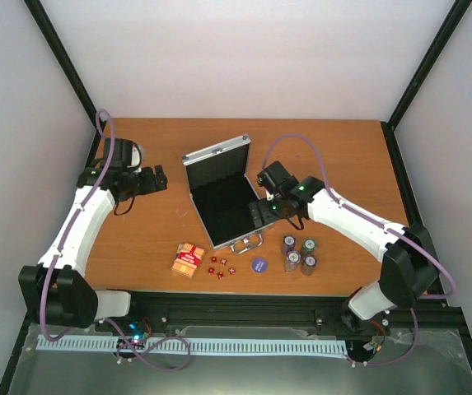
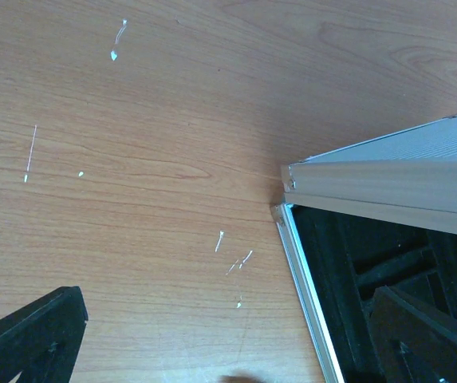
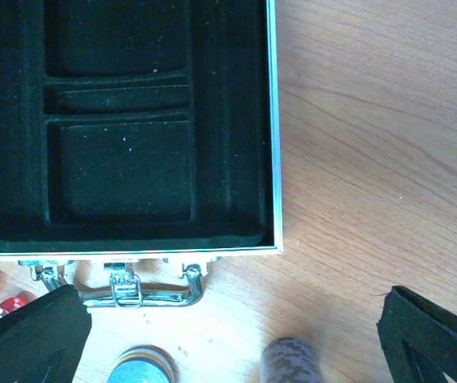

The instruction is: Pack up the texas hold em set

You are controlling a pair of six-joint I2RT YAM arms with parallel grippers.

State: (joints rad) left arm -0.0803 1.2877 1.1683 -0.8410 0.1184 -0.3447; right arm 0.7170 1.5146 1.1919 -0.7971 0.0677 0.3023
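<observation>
While the case [image 1: 223, 197] lies open mid-table with its lid propped up on the far-left side, nothing is packed yet: black lining bare in both wrist views.

Loose pieces, all on the table [image 1: 137, 230] near the case's front edge:
- four chip stacks [image 1: 299, 253], near-right of the handle [image 3: 124, 294]
- blue-purple disc [image 1: 259, 264], just in front of the handle
- red dice [image 1: 221, 268], scattered left of the disc
- card box [image 1: 189, 259], furthest left

Right gripper [image 1: 262, 212] hovers over the case's near-right edge, jaws wide, empty. Left gripper [image 1: 160, 179] hangs near the lid's left corner, jaws wide, empty, well apart from the loose pieces.

Likely first job: chips, with the right arm, since they are closest. Straddle one stack squarely and close low on the column, or the bottom chips may be left behind. Keep it level on the way over the case rim. The rectangular well [image 3: 124, 171] looks right for the card box. Dice are tiny, so take them one at a time. Keep the left arm off the lid; a bump could drop it shut.
</observation>
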